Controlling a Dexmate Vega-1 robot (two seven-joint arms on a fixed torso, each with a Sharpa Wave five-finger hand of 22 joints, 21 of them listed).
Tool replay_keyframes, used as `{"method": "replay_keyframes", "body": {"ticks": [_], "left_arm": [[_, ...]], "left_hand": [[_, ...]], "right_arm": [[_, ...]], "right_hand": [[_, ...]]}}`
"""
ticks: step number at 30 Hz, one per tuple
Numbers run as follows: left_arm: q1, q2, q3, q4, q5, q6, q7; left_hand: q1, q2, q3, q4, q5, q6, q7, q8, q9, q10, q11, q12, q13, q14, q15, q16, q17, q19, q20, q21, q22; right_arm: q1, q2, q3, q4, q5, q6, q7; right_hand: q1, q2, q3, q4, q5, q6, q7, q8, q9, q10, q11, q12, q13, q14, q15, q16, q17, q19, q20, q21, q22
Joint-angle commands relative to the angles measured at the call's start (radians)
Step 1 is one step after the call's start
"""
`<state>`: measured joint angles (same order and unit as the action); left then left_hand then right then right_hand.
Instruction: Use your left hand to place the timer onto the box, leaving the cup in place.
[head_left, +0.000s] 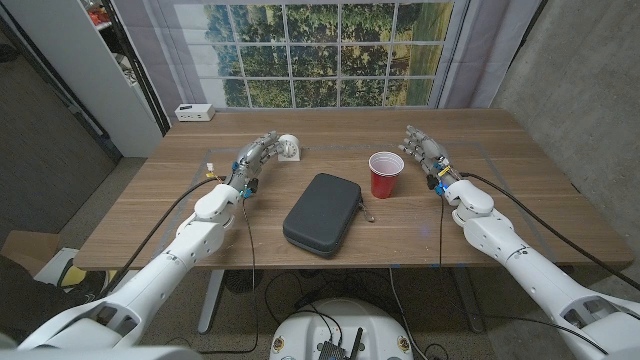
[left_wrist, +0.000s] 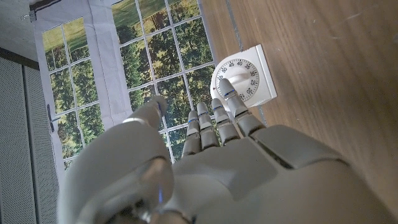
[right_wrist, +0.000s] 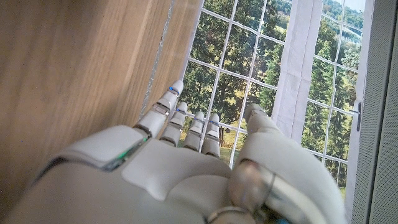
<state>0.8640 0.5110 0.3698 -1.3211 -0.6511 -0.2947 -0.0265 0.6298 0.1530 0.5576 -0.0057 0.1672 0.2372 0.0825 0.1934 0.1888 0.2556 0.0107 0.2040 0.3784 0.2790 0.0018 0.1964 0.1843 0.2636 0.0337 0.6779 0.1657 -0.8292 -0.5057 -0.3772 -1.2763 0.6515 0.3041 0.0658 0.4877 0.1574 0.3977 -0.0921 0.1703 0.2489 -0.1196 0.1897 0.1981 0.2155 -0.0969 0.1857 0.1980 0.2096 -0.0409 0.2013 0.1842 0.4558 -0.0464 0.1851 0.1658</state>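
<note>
1. The left hand (head_left: 255, 160) reaches toward the white timer (head_left: 289, 147), which stands well in from the table's (head_left: 180, 210) far edge; its fingers (left_wrist: 225, 121) are apart and hold nothing, their tips close to the dial.
2. I would wrap the timer's body from both sides rather than pinch the knob.
3. Lift it straight up, then carry it to the dark box (head_left: 322, 213) at mid-table, passing well apart from the red cup (head_left: 385, 174).
4. The right hand (head_left: 428, 153) waits beyond the cup, fingers spread and empty.
</note>
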Motion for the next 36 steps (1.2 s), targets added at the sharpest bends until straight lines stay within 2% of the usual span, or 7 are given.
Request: {"method": "replay_keyframes", "body": {"ticks": [1, 10, 12, 16, 21, 31, 36], "left_arm": [[0.031, 0.021, -0.002, -0.033, 0.014, -0.014, 0.006], [0.044, 0.086, -0.004, -0.091, 0.087, 0.003, 0.05], [0.04, 0.104, -0.003, -0.101, 0.119, -0.003, 0.059], [0.024, 0.156, 0.005, -0.132, 0.198, 0.025, 0.083], [-0.006, 0.235, 0.024, -0.189, 0.298, 0.129, 0.106], [-0.124, 0.33, 0.089, -0.235, 0.479, 0.275, 0.064], [-0.223, 0.38, 0.152, -0.267, 0.579, 0.37, -0.046]], "left_hand": [[0.015, -0.002, 0.007, -0.009, 0.008, 0.012, -0.006, 0.006, 0.005, 0.014, -0.004, 0.009, 0.001, 0.009, -0.001, 0.003, -0.001, 0.005, 0.001, 0.0, 0.002], [0.041, -0.048, -0.006, -0.068, 0.005, 0.017, -0.027, 0.007, 0.008, 0.018, -0.025, 0.016, -0.003, 0.007, -0.011, -0.003, -0.007, -0.022, 0.006, -0.029, 0.004], [0.048, -0.058, -0.018, -0.084, 0.003, 0.021, -0.044, 0.009, 0.009, 0.029, -0.035, 0.024, 0.001, 0.012, -0.023, 0.002, -0.004, -0.029, 0.003, -0.038, 0.004], [0.049, -0.068, -0.035, -0.097, 0.002, 0.028, -0.067, 0.012, 0.011, 0.035, -0.046, 0.03, 0.005, 0.009, -0.036, 0.005, 0.0, -0.043, 0.005, -0.052, 0.005], [0.07, -0.088, -0.066, -0.131, 0.007, -0.004, -0.076, 0.003, 0.014, -0.027, -0.054, 0.018, 0.018, -0.045, -0.01, 0.0, 0.013, -0.107, 0.04, -0.097, 0.007], [0.088, -0.105, -0.099, -0.146, 0.011, -0.016, -0.097, 0.008, 0.017, -0.093, -0.045, 0.011, 0.035, -0.138, 0.013, -0.009, 0.024, -0.154, 0.052, -0.139, 0.009], [0.087, -0.114, -0.12, -0.143, 0.015, -0.02, -0.112, 0.008, 0.019, -0.134, -0.033, 0.007, 0.044, -0.17, 0.027, -0.007, 0.029, -0.169, 0.059, -0.157, 0.011]], "right_arm": [[0.01, -0.012, -0.013, 0.005, -0.02, 0.011, 0.025], [0.028, -0.019, -0.025, 0.011, -0.044, 0.015, 0.036], [0.029, -0.019, -0.026, 0.01, -0.044, 0.015, 0.036], [0.028, -0.023, -0.027, 0.002, -0.044, 0.005, 0.034], [0.026, -0.029, -0.027, -0.008, -0.044, -0.009, 0.029], [0.012, -0.04, -0.022, -0.035, -0.036, -0.03, 0.018], [0.001, -0.044, -0.018, -0.049, -0.032, -0.034, 0.011]], "right_hand": [[0.015, -0.005, 0.004, -0.009, 0.006, 0.008, -0.004, 0.006, 0.003, 0.008, -0.002, 0.008, 0.002, 0.012, -0.117, 0.005, 0.0, 0.005, -0.06, 0.005, 0.004], [0.024, -0.009, 0.003, -0.02, 0.007, 0.008, -0.01, 0.007, 0.003, 0.013, -0.003, 0.01, 0.002, 0.018, -0.119, 0.005, -0.002, -0.006, -0.047, 0.001, 0.004], [0.025, -0.01, 0.002, -0.021, 0.007, 0.008, -0.009, 0.007, 0.003, 0.013, -0.003, 0.01, 0.002, 0.019, -0.12, 0.005, -0.003, -0.007, -0.046, 0.001, 0.004], [0.027, -0.011, 0.001, -0.024, 0.007, 0.008, -0.01, 0.007, 0.003, 0.014, -0.003, 0.011, 0.002, 0.022, -0.12, 0.005, -0.003, -0.01, -0.043, 0.001, 0.004], [0.029, -0.011, -0.001, -0.028, 0.007, 0.004, -0.01, 0.006, 0.003, 0.017, 0.001, 0.012, 0.002, 0.023, -0.119, 0.005, -0.003, -0.016, -0.033, 0.0, 0.004], [0.028, -0.011, -0.006, -0.029, 0.007, -0.007, -0.008, 0.003, 0.003, 0.023, 0.014, 0.015, 0.004, 0.03, -0.118, 0.008, -0.001, -0.015, -0.029, 0.002, 0.005], [0.028, -0.01, -0.009, -0.03, 0.007, -0.007, -0.02, 0.004, 0.003, 0.025, 0.02, 0.016, 0.005, 0.032, -0.115, 0.009, 0.001, -0.015, -0.027, 0.003, 0.005]]}}
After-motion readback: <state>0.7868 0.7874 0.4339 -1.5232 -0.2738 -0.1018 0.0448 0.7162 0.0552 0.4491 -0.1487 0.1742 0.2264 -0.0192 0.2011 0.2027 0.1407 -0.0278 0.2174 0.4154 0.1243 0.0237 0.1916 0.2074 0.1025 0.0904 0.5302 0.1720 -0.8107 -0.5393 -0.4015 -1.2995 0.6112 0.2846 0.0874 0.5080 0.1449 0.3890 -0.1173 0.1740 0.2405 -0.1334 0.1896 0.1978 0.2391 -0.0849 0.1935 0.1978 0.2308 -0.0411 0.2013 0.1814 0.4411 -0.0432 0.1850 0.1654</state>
